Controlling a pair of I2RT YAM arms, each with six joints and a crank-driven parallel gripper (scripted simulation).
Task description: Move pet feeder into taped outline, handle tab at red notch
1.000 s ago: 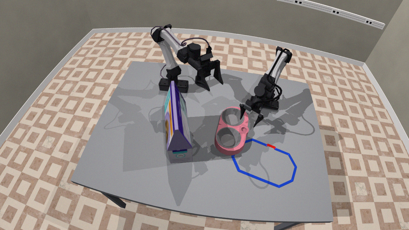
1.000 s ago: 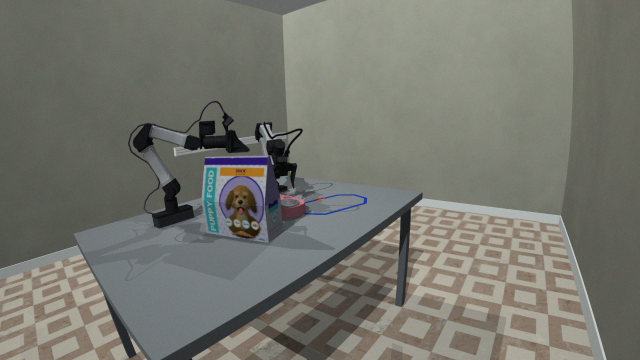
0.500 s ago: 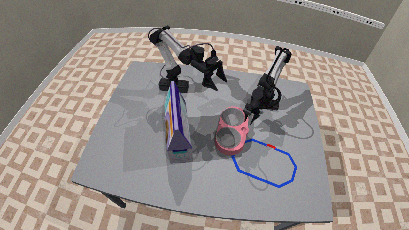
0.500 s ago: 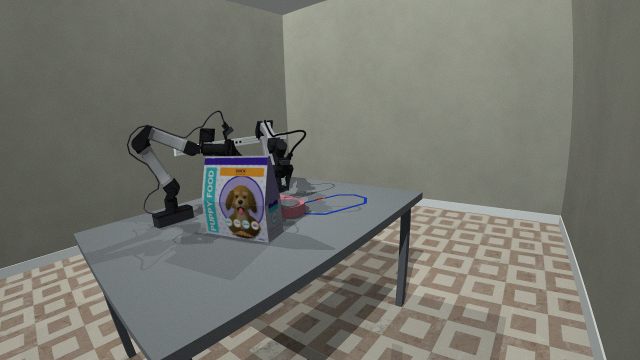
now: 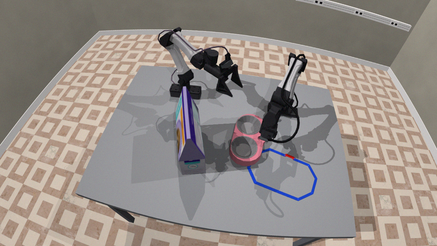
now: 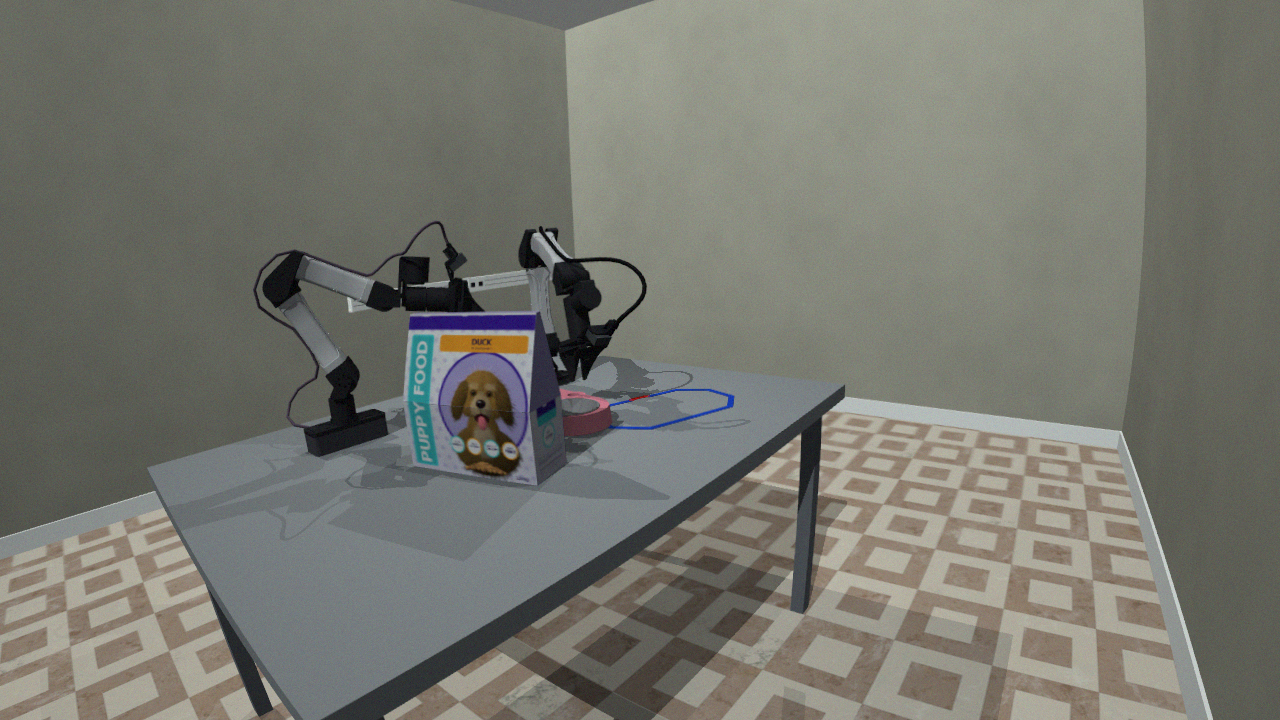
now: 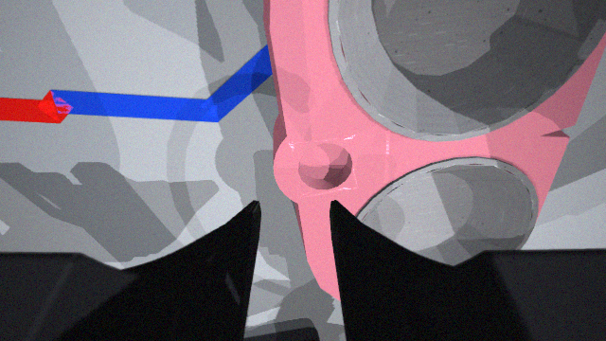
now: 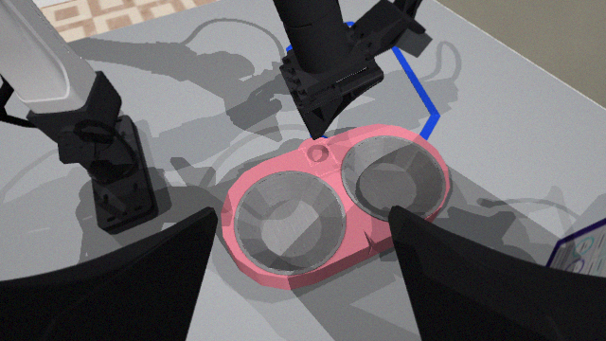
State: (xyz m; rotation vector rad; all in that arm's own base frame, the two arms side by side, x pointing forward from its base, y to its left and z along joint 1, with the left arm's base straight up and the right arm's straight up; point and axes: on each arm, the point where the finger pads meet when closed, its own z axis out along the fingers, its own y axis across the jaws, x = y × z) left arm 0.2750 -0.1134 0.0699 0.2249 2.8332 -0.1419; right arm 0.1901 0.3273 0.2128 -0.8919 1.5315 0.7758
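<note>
Pink two-bowl feeder [image 5: 248, 160] [image 6: 595, 420] [image 7: 303, 47] [image 8: 352, 227], centred from above, is part-hidden by the purple-white bag [image 5: 189, 149] [image 6: 474, 402] [image 8: 579, 253] at exterior centre.
Black left pincer [image 5: 264, 139] [image 6: 577, 374] [image 7: 295, 204] [image 8: 318, 137] is partly parted; black right pincer [image 5: 237, 91] [image 6: 469, 295] [image 8: 305, 210], widely.

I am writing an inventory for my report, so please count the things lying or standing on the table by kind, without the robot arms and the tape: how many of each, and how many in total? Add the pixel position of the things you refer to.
Pet feeder [image 5: 231, 140] [image 6: 587, 419] [image 7: 374, 144] [image 8: 334, 188]: 1
Steel bowls, both in the feeder: 2
Puppy food bag [image 5: 189, 143] [image 6: 478, 402] [image 8: 579, 251]: 1
Total: 4
</note>
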